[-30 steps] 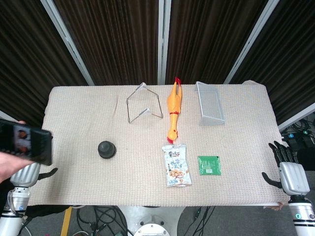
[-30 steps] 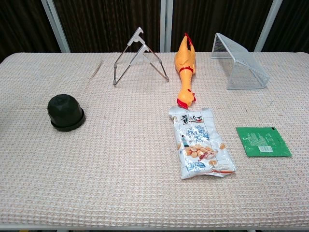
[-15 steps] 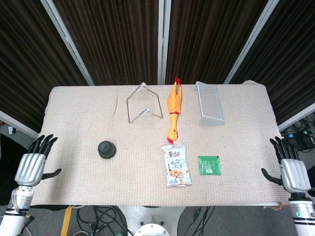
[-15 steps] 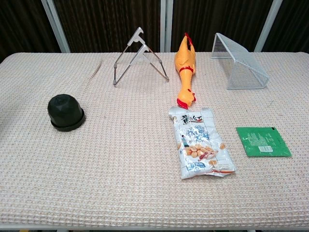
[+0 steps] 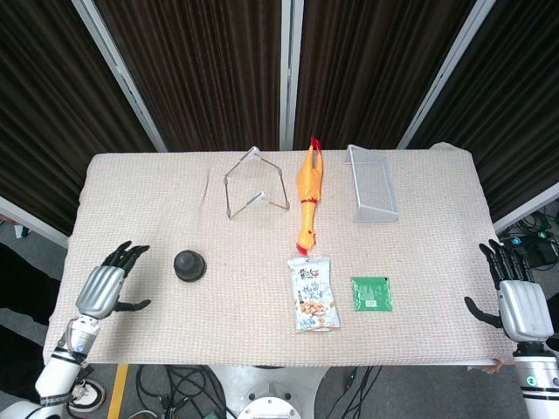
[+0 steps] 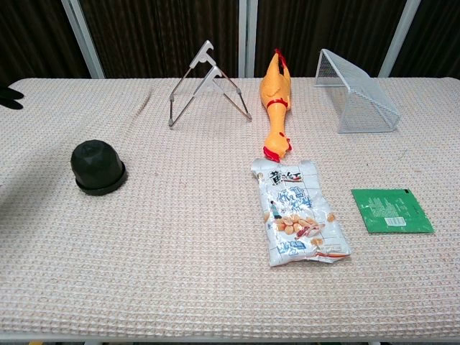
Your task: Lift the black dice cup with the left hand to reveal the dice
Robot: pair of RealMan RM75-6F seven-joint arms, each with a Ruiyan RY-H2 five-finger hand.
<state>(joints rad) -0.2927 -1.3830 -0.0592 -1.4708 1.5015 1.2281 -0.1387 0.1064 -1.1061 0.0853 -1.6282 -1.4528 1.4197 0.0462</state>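
Note:
The black dice cup [image 5: 189, 265] stands mouth down on the cloth-covered table, left of centre; the chest view shows the dice cup [image 6: 98, 167] at mid left. No dice show. My left hand [image 5: 106, 285] hovers over the table's left part, to the left of the cup and apart from it, fingers spread and holding nothing. Only its dark fingertips [image 6: 8, 96] reach the chest view's left edge. My right hand [image 5: 515, 295] hangs beyond the table's right edge, fingers apart, nothing in it.
A wire stand [image 5: 253, 182], a yellow rubber chicken [image 5: 308, 194] and a wire basket [image 5: 370, 184] line the back. A snack bag [image 5: 313, 292] and a green packet [image 5: 371, 293] lie right of centre. The table's front edge [image 5: 262, 360] is near.
A person's hand with a phone has left the left edge. My left hand has moved right over the table toward the cup. The right hand barely shifted.

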